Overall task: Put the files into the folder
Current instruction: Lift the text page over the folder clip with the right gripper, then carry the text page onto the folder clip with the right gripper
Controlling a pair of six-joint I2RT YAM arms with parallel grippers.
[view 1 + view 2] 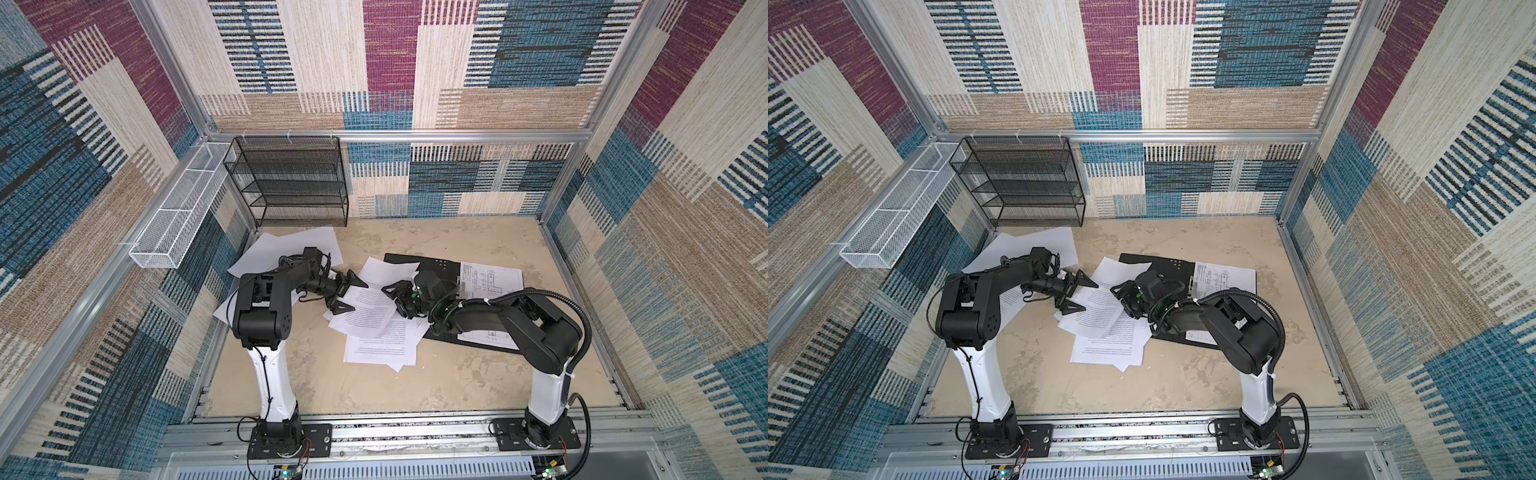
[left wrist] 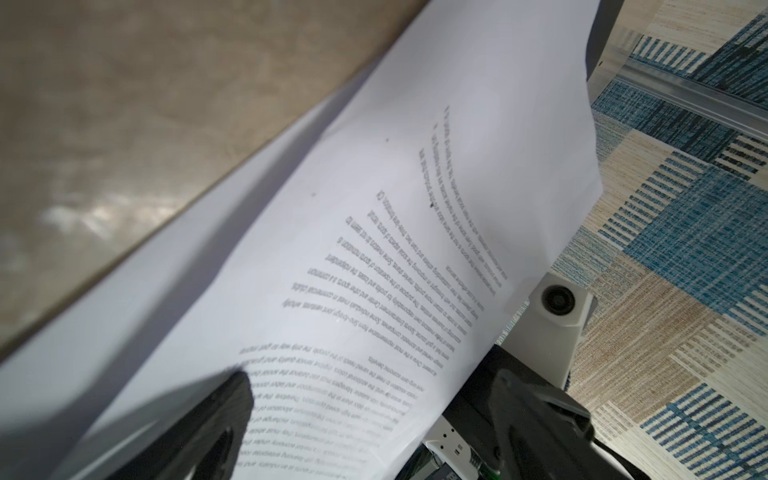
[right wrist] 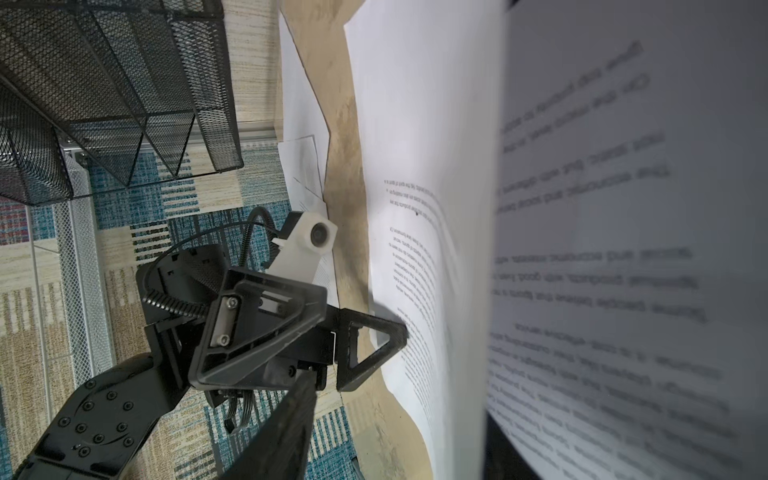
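Note:
Several white files lie scattered; a printed pile [image 1: 380,345] sits mid-table and blank sheets [image 1: 291,249] lie at the back left. The folder [image 1: 436,264] lies open, black inside up, with a diagram sheet [image 1: 492,278] on its right half. One printed sheet [image 1: 368,305] is lifted and curled between both arms. My left gripper [image 1: 358,297] is open at the sheet's left edge, one fingertip [image 3: 399,332] touching it. My right gripper [image 1: 392,299] straddles the opposite edge; one finger [image 3: 291,432] stands apart from the paper, the other is hidden behind it.
A black wire-mesh rack [image 1: 291,183] stands at the back left against the wall. A white mesh basket [image 1: 174,212] hangs on the left wall. More sheets lie under my left arm [image 1: 232,303]. Carpeted walls close in three sides.

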